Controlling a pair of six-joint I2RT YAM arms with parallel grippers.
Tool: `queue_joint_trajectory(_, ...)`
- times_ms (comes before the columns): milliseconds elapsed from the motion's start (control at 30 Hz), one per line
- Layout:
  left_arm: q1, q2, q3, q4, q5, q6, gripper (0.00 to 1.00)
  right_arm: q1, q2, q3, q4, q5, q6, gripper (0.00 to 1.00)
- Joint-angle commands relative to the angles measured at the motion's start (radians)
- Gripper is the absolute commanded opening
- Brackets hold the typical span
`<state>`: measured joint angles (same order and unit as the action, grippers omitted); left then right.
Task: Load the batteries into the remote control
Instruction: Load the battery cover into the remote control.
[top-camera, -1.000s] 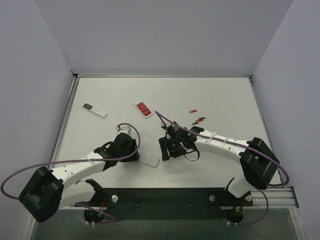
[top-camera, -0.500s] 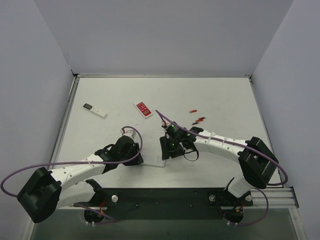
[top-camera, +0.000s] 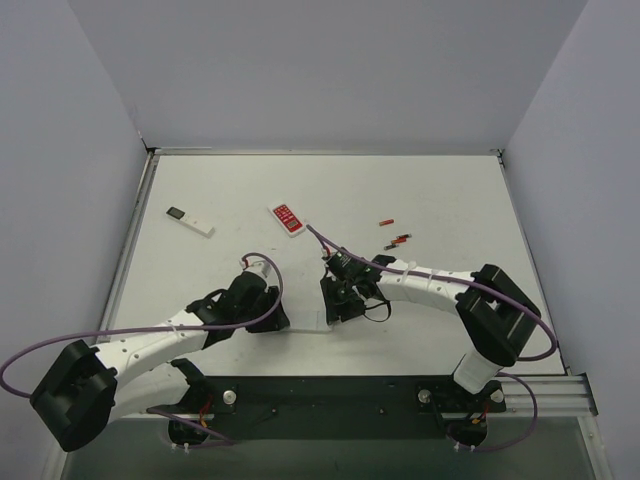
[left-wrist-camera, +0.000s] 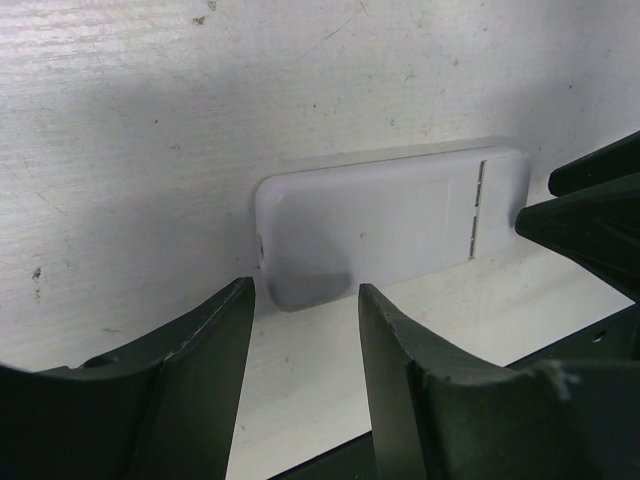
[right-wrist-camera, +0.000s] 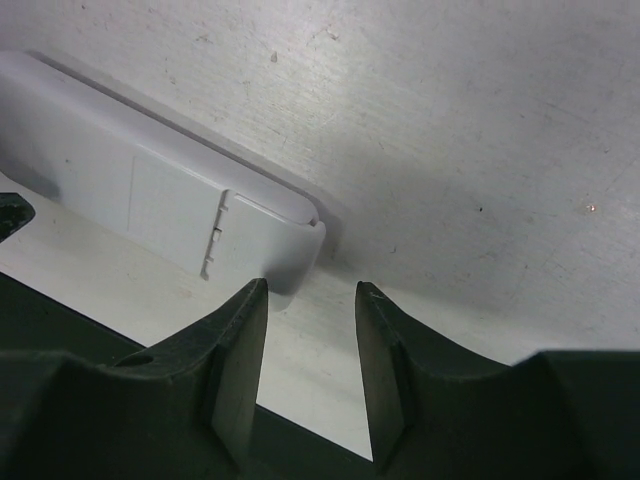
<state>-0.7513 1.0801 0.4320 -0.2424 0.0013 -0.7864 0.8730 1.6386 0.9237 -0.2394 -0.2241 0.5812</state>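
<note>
The remote control (top-camera: 308, 322) lies face down near the front of the table, its plain white back up. It shows in the left wrist view (left-wrist-camera: 390, 220) with a battery cover seam near its far end, and in the right wrist view (right-wrist-camera: 150, 170). My left gripper (top-camera: 281, 321) is open at the remote's left end (left-wrist-camera: 305, 300), its jaws just short of it. My right gripper (top-camera: 333, 307) is open at the right end (right-wrist-camera: 312, 290), one fingertip at the remote's corner. No blue batteries show in any view.
A red-faced remote (top-camera: 288, 218) and a slim white stick remote (top-camera: 190, 221) lie farther back. Two red cells (top-camera: 385, 221) (top-camera: 401, 239) and a dark cell (top-camera: 390, 246) lie behind the right arm. The table's front edge is just below the white remote.
My left gripper has moved right up to the remote's left end. The remote has shifted slightly right. My right gripper has come down a little to its right end.
</note>
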Motion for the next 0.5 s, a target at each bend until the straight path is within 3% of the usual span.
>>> queue_joint_trajectory(0, 0.001, -0.055, 0.014, -0.027, -0.037, -0.017, 0.57, -0.012, 0.02, 0.029, 0.015, -0.004, 0.022, 0.36)
queue_joint_trajectory(267, 0.03, -0.088, 0.019, -0.017, -0.058, -0.01, 0.6, -0.014, 0.009, 0.029, 0.023, -0.018, 0.031, 0.34)
queue_joint_trajectory(467, 0.047, 0.004, 0.036, 0.06, -0.014, 0.021, 0.53, -0.015, 0.03, 0.038, 0.031, -0.035, 0.04, 0.34)
